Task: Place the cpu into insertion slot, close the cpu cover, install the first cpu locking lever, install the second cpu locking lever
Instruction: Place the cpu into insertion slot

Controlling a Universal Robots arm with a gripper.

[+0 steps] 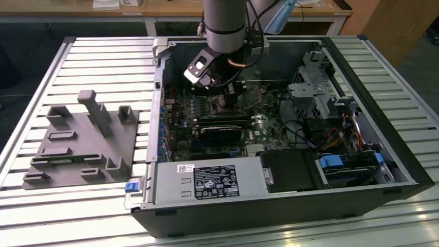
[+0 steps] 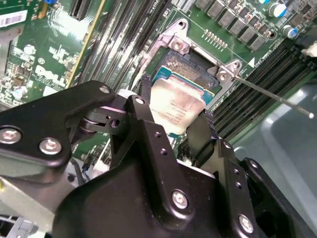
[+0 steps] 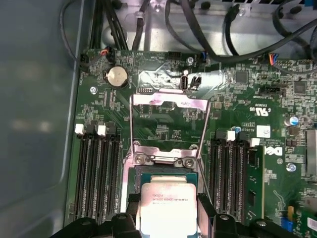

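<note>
The cpu (image 3: pixel 168 210) (square, so no long axis) sits face-up, edges parallel to the insertion slot (image 3: pixel 151 176) under it, pinched on two opposite edges by the gripper (image 3: pixel 169 204). The cpu cover (image 3: pixel 168 102) is swung open. In the exterior view the open computer case (image 1: pixel 274 211) lies mid-frame on a slatted metal table (image 1: pixel 103 56), with a wooden bench (image 1: pixel 178 9) along the upper edge.

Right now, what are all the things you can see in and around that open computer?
cpu chip, flat square: one, pale silvery-tan, held over the slot.
insertion slot, square socket: one, dark with silvery rim, on green board.
cpu cover, thin windowed frame: one, silvery, flipped open.
memory slots, long: two banks, black, flanking the slot.
coin battery: one, silvery, on the board.
fixture plate: one, grey, exterior view's left, on slatted table.
gripper: one, black, shut on the cpu.
</note>
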